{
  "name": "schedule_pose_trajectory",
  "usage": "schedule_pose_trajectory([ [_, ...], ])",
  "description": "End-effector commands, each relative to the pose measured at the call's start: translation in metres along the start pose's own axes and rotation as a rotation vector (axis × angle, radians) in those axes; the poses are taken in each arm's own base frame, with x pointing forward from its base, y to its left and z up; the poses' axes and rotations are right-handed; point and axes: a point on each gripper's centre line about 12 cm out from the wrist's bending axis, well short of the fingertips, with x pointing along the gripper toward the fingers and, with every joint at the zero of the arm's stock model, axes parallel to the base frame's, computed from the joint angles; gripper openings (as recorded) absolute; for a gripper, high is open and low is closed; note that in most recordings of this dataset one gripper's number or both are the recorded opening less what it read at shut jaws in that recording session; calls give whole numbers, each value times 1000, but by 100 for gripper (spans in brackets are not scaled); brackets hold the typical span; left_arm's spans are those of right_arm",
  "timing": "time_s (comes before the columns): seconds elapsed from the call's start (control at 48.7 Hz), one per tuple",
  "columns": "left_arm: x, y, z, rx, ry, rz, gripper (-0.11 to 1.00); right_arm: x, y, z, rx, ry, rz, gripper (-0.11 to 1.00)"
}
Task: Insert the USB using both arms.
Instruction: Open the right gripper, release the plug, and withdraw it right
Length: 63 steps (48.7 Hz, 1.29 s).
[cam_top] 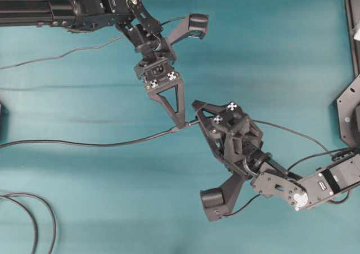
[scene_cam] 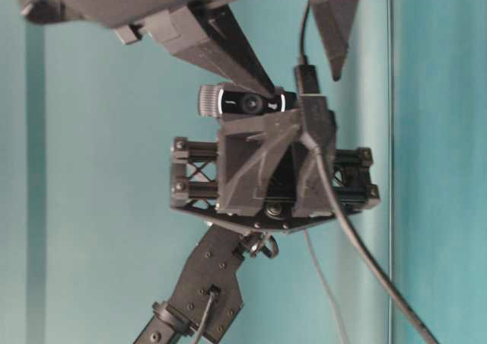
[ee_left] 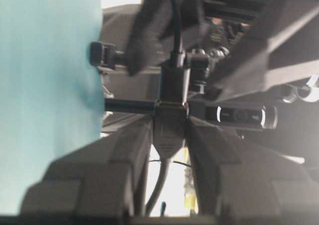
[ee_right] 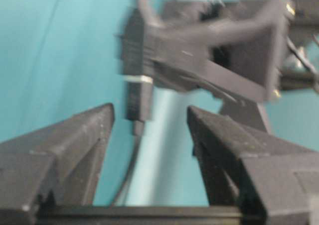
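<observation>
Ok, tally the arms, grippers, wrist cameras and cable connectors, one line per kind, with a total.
Robot arms: 2 (left arm, right arm)
Grippers: 2 (left gripper, right gripper)
Wrist cameras: 2 ()
USB connectors: 2, mated end to end ()
Total: 8

A teal table surface (cam_top: 281, 51) fills the scene. 2 looped dark cables (cam_top: 39, 214) lie at its near left corner. A thin grey cable (cam_top: 50, 58) trails off the far left edge.
</observation>
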Motion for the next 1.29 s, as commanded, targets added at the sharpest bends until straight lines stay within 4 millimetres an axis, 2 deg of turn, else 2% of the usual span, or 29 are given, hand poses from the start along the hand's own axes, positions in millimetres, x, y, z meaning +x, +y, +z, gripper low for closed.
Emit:
schedule_pose_trajectory([
  [0.0,-10,-16,1,61,-45,44,23,-17,-21,9,122,-25,0,67],
  [0.123,-20,-6,5,85,-137,175,23,-34,-23,19,266,-29,66,67],
  [0.308,-28,-6,6,130,-182,279,23,-54,-15,32,494,-4,208,67],
  [0.451,-22,-4,5,152,-167,323,23,-67,-8,37,702,44,337,67],
  [0.554,-12,3,5,203,-168,423,23,-78,-14,35,872,61,409,67],
  [0.739,-2,17,9,321,-182,638,23,-95,-37,12,1188,36,490,67],
  [0.862,5,25,9,394,-188,741,23,-99,-44,-10,1314,21,521,67],
  [1.047,22,40,-6,459,-152,831,23,-91,-47,-41,1366,28,513,66],
  [1.149,30,46,-15,500,-117,869,23,-86,-49,-49,1374,25,505,66],
  [1.272,33,47,-15,534,-131,893,23,-81,-49,-51,1372,-3,510,66],
])
